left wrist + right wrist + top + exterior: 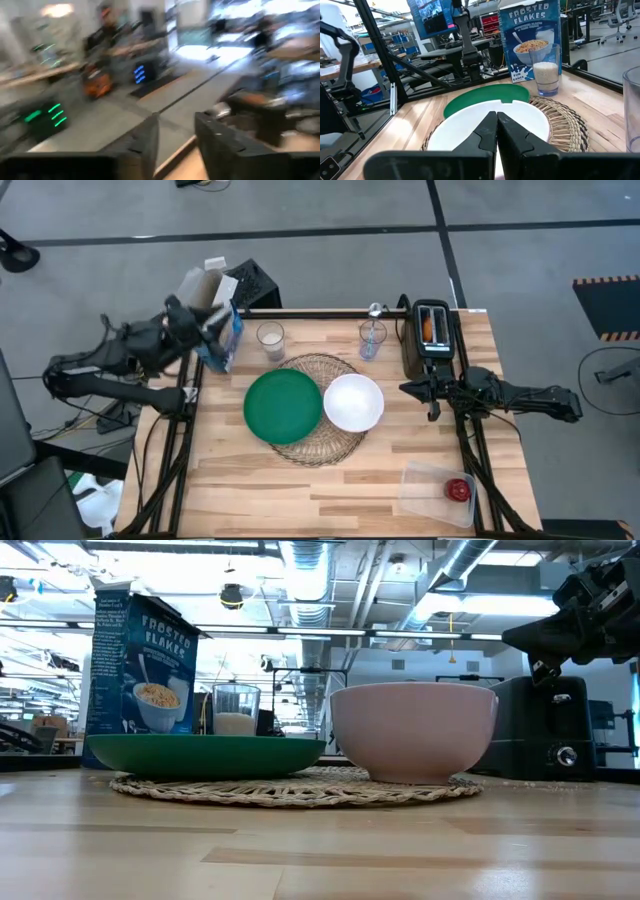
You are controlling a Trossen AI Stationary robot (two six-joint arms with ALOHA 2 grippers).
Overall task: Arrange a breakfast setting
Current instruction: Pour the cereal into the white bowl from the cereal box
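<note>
Hovering beside the cereal carton [222, 330], left end effector [175, 145] stands slightly spread, empty

Blue-white carton [137, 665]: "FROSTED FLAKES" in white letters on front (cereal-bowl picture beneath). Same words legible in right wrist view. No other readable text.

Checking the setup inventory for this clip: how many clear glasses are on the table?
2. One glass with white contents stands beside the cereal carton, behind the green plate. The other glass stands left of the toaster, behind the white bowl. None appear hidden.
</note>
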